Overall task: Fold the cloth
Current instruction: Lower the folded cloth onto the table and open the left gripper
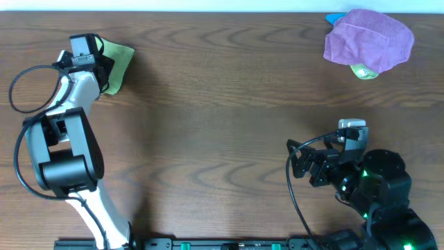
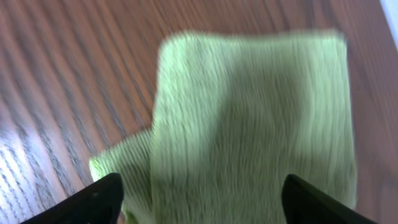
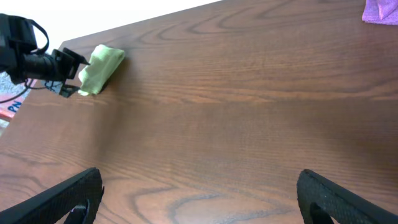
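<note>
A soft green cloth [image 1: 119,58] lies on the brown wooden table [image 1: 222,104], far out at about 10 o'clock in the view from above. It looks folded over, with one layer on top of another. A small bit of the lower layer sticks out at 8 o'clock in the left wrist view. That view is a little blurry.

The left hand [image 2: 202,185] is right by the green cloth. Its two black fingers [image 2: 102,198] are wide apart, one on each side, and they are not pinching anything. The cloth lies flat on the table in front of them.

The right hand [image 3: 199,178] is high above the table at about 4 o'clock, well apart from the green cloth. Its fingers are spread wide too, and there is only bare wood between them.

A crumpled purple cloth [image 1: 371,38] sits in a heap at about 2 o'clock. A bit of green [image 1: 364,71] and a bit of blue [image 1: 334,17] peek out from under it.
</note>
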### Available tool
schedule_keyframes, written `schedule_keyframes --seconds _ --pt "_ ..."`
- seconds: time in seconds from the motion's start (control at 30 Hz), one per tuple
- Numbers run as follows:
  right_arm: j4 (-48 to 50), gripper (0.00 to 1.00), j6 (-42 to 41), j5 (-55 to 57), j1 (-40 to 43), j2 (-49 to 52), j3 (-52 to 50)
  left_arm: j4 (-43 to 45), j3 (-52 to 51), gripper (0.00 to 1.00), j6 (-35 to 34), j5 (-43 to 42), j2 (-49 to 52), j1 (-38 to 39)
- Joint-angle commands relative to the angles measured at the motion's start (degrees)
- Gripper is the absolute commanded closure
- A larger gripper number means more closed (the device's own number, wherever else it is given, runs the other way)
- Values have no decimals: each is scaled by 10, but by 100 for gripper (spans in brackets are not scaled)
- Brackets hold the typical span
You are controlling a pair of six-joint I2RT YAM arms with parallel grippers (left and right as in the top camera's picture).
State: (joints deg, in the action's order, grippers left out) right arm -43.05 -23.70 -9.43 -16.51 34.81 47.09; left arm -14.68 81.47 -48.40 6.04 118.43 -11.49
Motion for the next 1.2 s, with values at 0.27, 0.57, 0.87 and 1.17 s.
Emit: schedule_keyframes --seconds 0.27,0.57,0.87,1.17 --pt "-1 1 -7 -2 4 -2 -4 -132 -4 5 161 -67 -182 -1" --pt "-1 1 -7 -2 4 -2 -4 -169 -4 5 182 -100 -314 -1" --pt "-1 1 -7 -2 4 -2 -4 -177 -4 5 182 -120 -353 -3" --pt "-1 1 -7 -2 4 -2 -4 -289 -4 5 226 -129 -414 7"
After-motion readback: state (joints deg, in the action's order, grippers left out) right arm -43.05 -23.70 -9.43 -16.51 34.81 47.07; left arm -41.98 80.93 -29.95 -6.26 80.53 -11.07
